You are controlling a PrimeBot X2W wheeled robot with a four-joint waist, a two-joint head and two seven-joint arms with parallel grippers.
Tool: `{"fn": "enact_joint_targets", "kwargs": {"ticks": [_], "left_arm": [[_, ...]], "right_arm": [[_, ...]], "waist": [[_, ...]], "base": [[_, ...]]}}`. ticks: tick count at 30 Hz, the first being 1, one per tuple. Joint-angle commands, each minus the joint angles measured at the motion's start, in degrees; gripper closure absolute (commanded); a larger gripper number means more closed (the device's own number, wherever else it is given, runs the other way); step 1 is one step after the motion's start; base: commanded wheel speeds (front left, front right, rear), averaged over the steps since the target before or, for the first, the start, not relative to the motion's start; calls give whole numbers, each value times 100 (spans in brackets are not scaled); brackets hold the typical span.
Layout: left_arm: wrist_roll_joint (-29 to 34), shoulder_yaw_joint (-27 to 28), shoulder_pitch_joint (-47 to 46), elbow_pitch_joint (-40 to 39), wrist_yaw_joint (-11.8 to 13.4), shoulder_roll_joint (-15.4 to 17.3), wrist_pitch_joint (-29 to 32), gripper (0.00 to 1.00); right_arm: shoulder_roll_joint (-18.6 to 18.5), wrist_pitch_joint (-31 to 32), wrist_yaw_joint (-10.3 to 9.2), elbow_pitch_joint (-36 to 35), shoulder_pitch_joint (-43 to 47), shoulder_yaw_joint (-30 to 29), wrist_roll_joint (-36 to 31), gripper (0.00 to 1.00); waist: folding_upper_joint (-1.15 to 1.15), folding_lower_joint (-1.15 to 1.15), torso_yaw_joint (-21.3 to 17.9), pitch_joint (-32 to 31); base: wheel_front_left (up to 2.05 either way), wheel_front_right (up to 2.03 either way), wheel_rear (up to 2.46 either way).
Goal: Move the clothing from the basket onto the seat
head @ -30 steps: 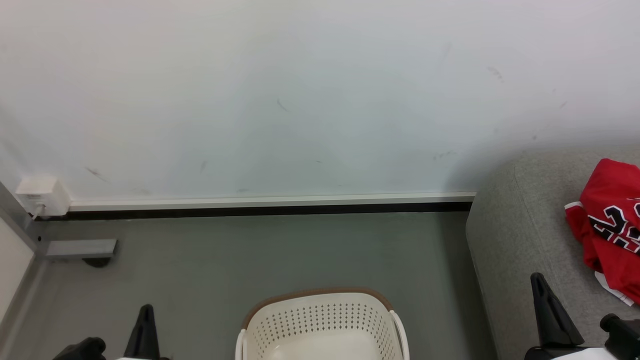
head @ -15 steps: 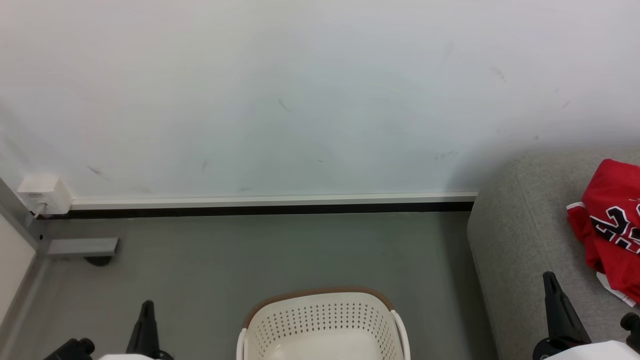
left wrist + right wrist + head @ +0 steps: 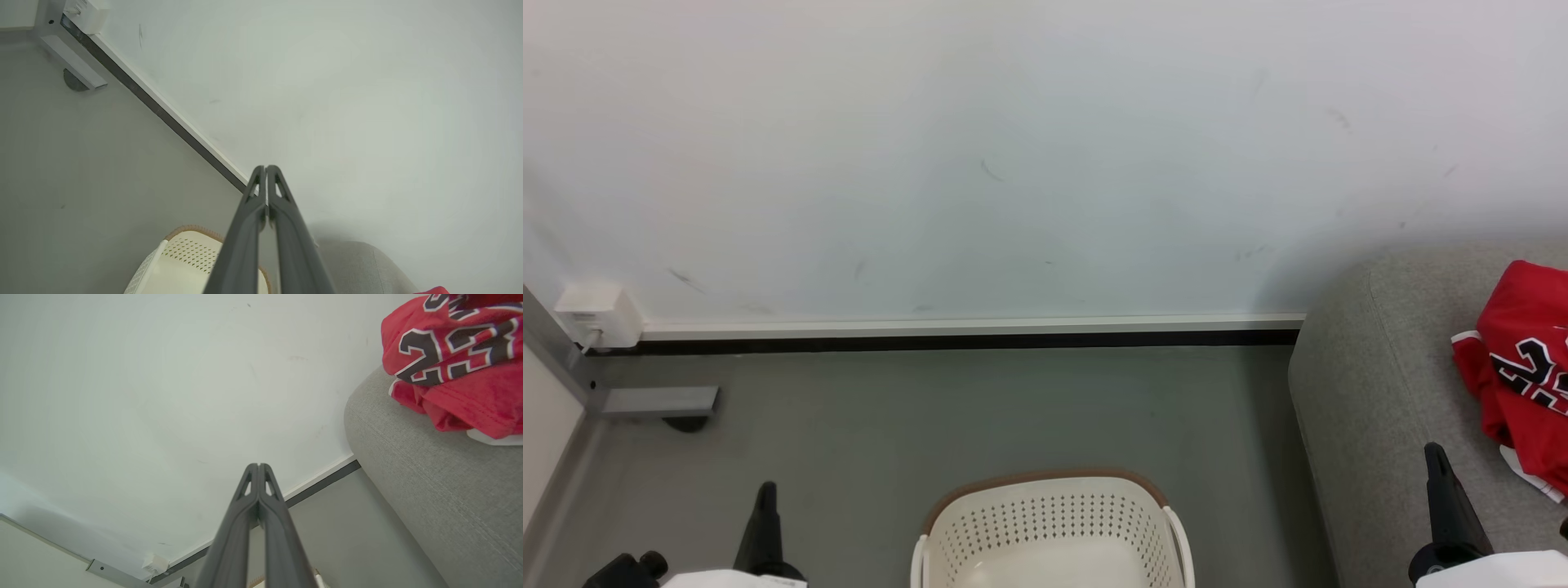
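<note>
The red clothing (image 3: pixel 1523 376) with black-and-white numbers lies bunched on the grey seat (image 3: pixel 1372 392) at the right; the right wrist view has the clothing (image 3: pixel 457 363) at the upper right on the seat (image 3: pixel 412 465). The cream basket (image 3: pixel 1052 527) with its brown rim stands on the floor at bottom centre, and the part of its inside that shows is bare. My left gripper (image 3: pixel 765 492) is at the lower left, shut with nothing in it (image 3: pixel 266 168). My right gripper (image 3: pixel 1435 452) stands over the seat's front part, beside the clothing, shut and holding nothing (image 3: pixel 258 465).
A white wall with a dark baseboard (image 3: pixel 964 341) runs behind the grey floor (image 3: pixel 980 416). A white socket box (image 3: pixel 590 314) and a grey metal foot (image 3: pixel 658 402) sit at the far left.
My right gripper has slid to the right and lower in the head view, my left gripper has risen a little, and the whole view has shifted slightly.
</note>
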Motion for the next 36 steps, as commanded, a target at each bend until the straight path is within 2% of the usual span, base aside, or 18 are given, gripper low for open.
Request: {"fn": "enact_joint_targets", "kwargs": {"ticks": [1, 36], "left_arm": [[-144, 6, -131, -83, -36, 53, 38, 100], [-2373, -3, -208, -279, -189, 70, 619, 100]], "right_arm": [[-9, 18, 1, -36, -167, -59, 136, 100], [141, 570, 1, 33, -267, -430, 2124, 100]], "waist": [[0, 0, 1, 0], [0, 0, 58, 19]], "base": [[0, 0, 0], [0, 0, 0]]}}
